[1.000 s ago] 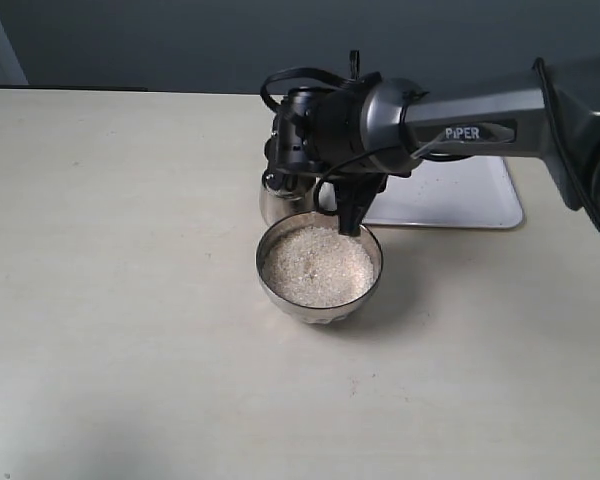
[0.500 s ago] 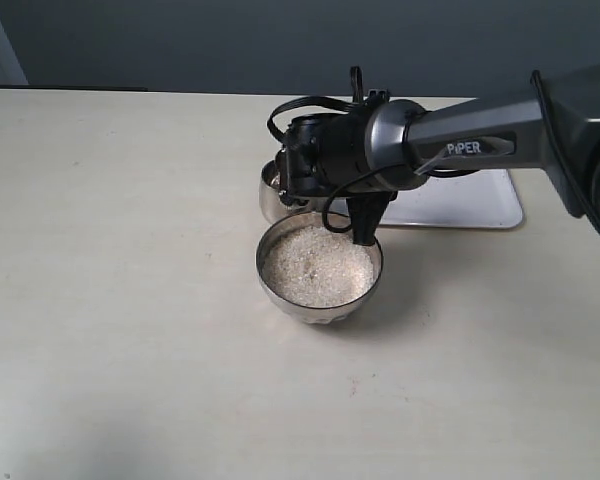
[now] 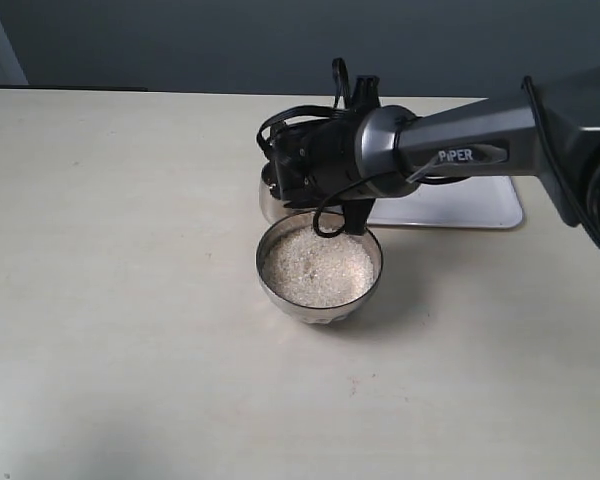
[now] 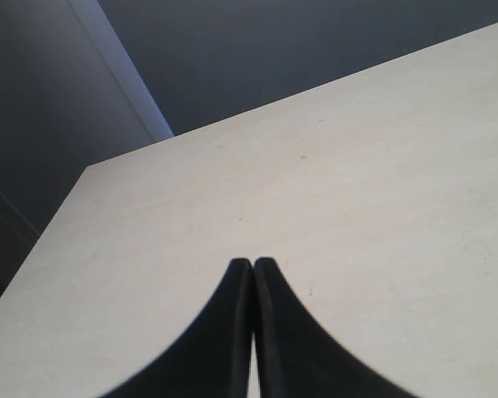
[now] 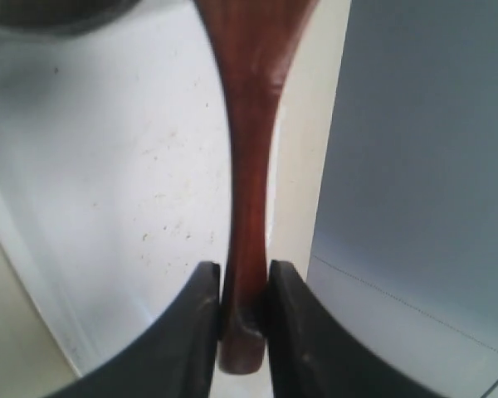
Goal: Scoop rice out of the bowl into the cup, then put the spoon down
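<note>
Across the table point(image 3: 120, 330): pale bare top with broad open room toward the left and near edges. This looks the easiest ground for laying the spoon down later.
Tray point(image 3: 470, 208): white and flat, toward the far edge and right of centre. Its low rim is one lip to clear.
Right arm: reaches in from the right, low over the tray, with its wrist above the vessels. Little spare room there.
Bowl point(image 3: 313, 312): about mid-table, round polished steel. Probably light and apt to slide or rock if its rim is knocked.
Rice point(image 3: 318, 267): fills the bowl nearly to the rim. Loose fine grains that would likely spill at any tilt or jolt.
Cup point(image 3: 272, 205): just behind the bowl on its far side, mostly hidden by the wrist. The mouth is narrow and it could tip, so the pour needs care.
Spoon point(image 5: 251, 166): stiff glossy wood, likely light and slippery. It is held near the handle's tail, so it may swivel. Its head is out of sight.
Right gripper point(image 5: 242, 278): jaws narrow, pinching the spoon handle from both sides.
Left gripper point(image 4: 253, 267): tips pressed together, holding nothing, above bare table.
</note>
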`<state>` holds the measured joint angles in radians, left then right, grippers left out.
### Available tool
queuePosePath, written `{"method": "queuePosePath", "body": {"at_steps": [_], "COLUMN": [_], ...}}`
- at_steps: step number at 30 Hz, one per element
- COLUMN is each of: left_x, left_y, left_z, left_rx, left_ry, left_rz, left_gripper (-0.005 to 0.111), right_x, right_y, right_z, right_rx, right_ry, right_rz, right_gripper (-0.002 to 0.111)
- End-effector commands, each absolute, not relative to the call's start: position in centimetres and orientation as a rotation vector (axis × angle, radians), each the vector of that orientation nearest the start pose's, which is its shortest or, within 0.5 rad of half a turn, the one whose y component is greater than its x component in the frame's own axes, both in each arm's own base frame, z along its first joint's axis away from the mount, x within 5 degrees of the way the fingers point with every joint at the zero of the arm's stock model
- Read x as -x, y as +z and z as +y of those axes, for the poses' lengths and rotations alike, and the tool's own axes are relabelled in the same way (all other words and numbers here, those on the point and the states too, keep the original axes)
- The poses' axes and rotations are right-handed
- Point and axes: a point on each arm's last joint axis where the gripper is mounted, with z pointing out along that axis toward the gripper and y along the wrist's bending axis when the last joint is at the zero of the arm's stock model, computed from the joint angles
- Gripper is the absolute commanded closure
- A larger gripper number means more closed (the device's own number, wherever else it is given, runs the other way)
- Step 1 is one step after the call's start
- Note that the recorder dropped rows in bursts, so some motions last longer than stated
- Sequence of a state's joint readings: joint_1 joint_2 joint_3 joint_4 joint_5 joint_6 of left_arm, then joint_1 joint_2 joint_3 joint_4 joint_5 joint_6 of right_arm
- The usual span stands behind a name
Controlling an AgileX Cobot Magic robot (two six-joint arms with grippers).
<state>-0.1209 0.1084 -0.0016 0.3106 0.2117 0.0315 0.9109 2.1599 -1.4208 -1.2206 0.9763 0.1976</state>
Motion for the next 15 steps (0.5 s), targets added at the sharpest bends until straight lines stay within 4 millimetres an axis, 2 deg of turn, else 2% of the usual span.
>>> {"method": "queuePosePath", "body": {"at_steps": [1,15], "left_x": [-6.32,-6.32], "left_y": [18.89,18.89], "left_z": [-0.26,-0.26], "left_rx": [-0.366,-0.366], "left_ry": [0.199,0.199], "left_rz": [1.754,1.754], "left_gripper": [0.106,0.106], "right_x": [-31.46,-31.44], "right_y": [15.64,15.66], "right_z": [29.57,29.38], "right_rx": [1.638,1.615], "right_ry": [-1.131,-1.150], "right_rz": [1.768,1.778], "right_gripper": [0.109,0.109]}}
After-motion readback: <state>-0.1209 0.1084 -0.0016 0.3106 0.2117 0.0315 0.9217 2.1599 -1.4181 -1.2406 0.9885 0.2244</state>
